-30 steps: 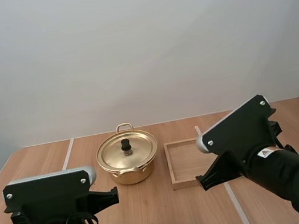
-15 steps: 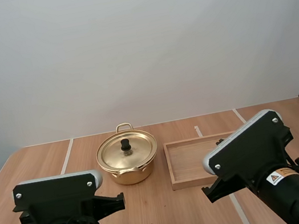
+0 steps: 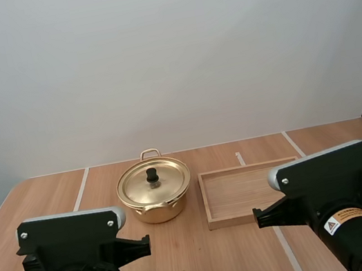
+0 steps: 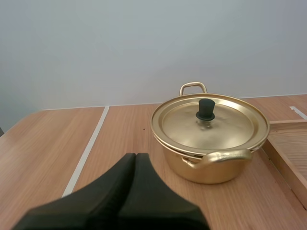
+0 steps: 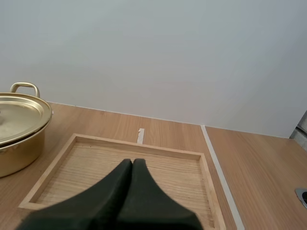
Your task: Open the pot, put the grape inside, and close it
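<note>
On the table [image 3: 204, 265], toward its far middle, the gold pot [image 3: 158, 212] stands with its lid [image 3: 166, 180] seated flat, just beside a wooden tray [image 3: 207, 201] on its right, and what lies under the lid I cannot tell. Both pincers are clenched on nothing, the left gripper [image 4: 135, 157] low before the pot and the right gripper [image 5: 132, 163] at the tray's near edge. The lid looks thin, light, stiff metal with a slick polished face, so I judge the small black knob [image 4: 206, 109] at its centre the one sound place to pinch, squarely and from above.
</note>
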